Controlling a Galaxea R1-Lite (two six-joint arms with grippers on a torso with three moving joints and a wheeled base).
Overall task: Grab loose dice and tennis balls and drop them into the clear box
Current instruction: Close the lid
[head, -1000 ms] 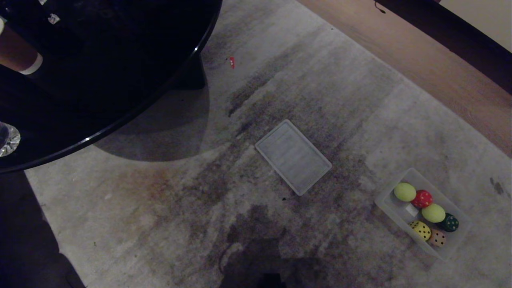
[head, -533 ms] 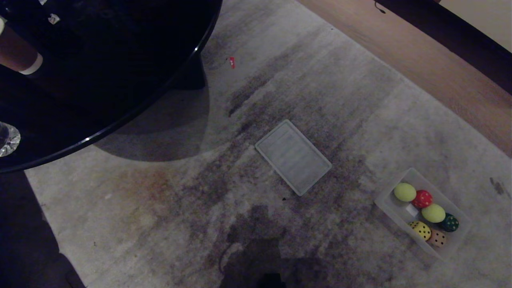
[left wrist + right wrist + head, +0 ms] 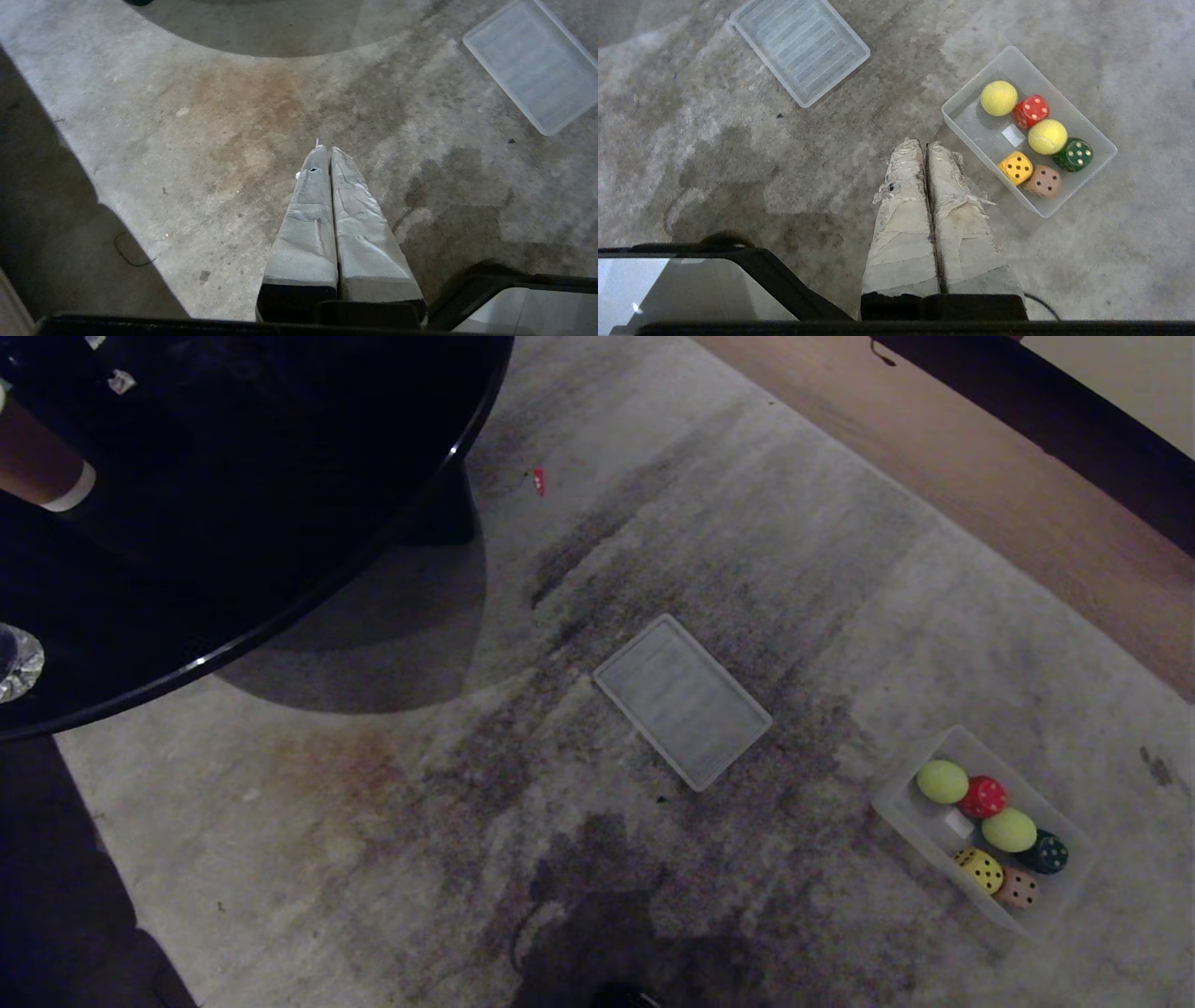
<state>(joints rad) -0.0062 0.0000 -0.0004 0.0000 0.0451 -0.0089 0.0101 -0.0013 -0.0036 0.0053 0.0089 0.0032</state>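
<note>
Carpet (image 3: 392, 821), grey and stained, was seen across the floor, and the clear box (image 3: 898, 819) is taken as the landmark for every place below. Far to the left of the clear box, a dark glossy round table (image 3: 233, 495) was seen at the carpet's edge. Between that table and the clear box, well apart from both, a flat ribbed lid (image 3: 682, 701) was laid on the carpet. The left gripper (image 3: 325, 150) was held over bare carpet well to the left of the clear box, with the lid lying between them; its jaws were pressed together and nothing was pinched. The right gripper (image 3: 923, 143) was held just beside the clear box, on its lid-facing side, jaws likewise pressed together and empty. Inside the clear box, two tennis balls (image 3: 941, 781) and four dice (image 3: 983, 796) were found: along one long wall a ball, the red die, the second ball and the dark green die (image 3: 1047, 852) were lined up, and the yellow die (image 3: 977, 871) and the peach die (image 3: 1016, 889) were set side by side along the opposite wall. No die or ball was seen on the carpet outside the clear box.
</note>
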